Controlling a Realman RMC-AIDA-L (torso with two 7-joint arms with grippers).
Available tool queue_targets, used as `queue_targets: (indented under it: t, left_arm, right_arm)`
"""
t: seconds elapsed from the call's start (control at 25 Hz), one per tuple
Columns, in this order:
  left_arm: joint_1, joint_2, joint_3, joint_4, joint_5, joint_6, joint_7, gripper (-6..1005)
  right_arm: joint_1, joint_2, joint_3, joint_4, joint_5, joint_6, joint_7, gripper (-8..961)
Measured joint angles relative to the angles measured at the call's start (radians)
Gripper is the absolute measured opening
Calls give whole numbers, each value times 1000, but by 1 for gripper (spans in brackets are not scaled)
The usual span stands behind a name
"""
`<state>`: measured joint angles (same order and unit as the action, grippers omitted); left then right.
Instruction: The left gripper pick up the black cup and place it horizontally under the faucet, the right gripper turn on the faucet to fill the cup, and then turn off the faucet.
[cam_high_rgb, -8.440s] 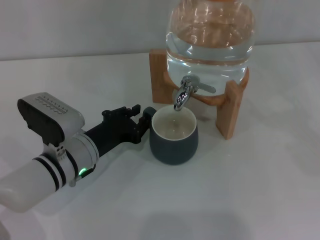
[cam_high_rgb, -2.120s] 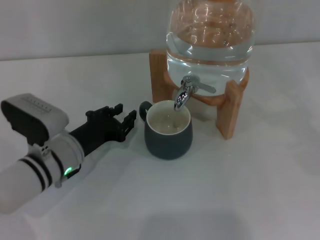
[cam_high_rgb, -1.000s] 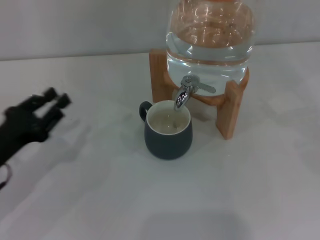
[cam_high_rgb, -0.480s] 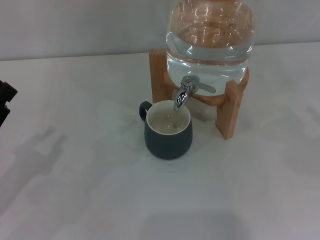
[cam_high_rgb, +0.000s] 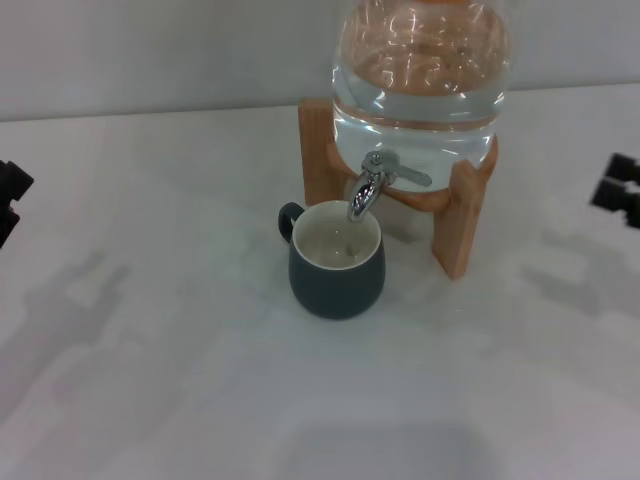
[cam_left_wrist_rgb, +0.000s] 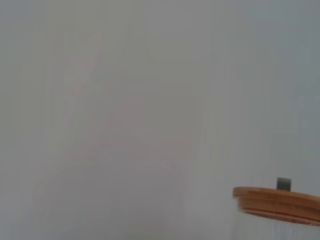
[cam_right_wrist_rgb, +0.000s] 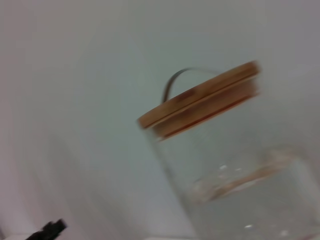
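Now the black cup (cam_high_rgb: 336, 262) stands upright on the white table (cam_high_rgb: 180, 380), in the middle of the head view, with its mouth directly under the spout of the faucet (cam_high_rgb: 368, 187). Its small loop handle points toward about ten o'clock. The cream-white inside is visible; whether there is water in it cannot be told. No stream from the spout is seen.

The faucet sticks out of the big glass jar (cam_high_rgb: 420, 75), which holds clear water up to a high level. The jar rests on a wooden stand (cam_high_rgb: 462, 215) just behind the cup, at twelve to one o'clock from it. In the wrist views the jar carries a wooden lid (cam_right_wrist_rgb: 200, 99) with a thin metal handle.

The left gripper (cam_high_rgb: 10, 195) shows only as black tips at the nine o'clock edge, well apart from the cup. The right gripper (cam_high_rgb: 620, 190) shows as black tips at the three o'clock edge, well apart from the faucet. The left fingers are partly open, the right fingers are spread wide.
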<state>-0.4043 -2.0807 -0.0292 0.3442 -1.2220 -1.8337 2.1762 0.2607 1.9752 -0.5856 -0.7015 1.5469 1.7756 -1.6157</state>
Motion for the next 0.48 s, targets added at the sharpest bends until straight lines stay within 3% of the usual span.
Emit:
queue_targets:
  t: [0.16,0.48]
  left_arm:
    - [2,0,0,0,-1,16,0,391]
    - [9,-1,-3,-6,-2,26,-1,391]
  right_arm:
    - [12,28,-92,-33,22,-6,5,842]
    - [47,32,-284,-20,100,-57,1,842]
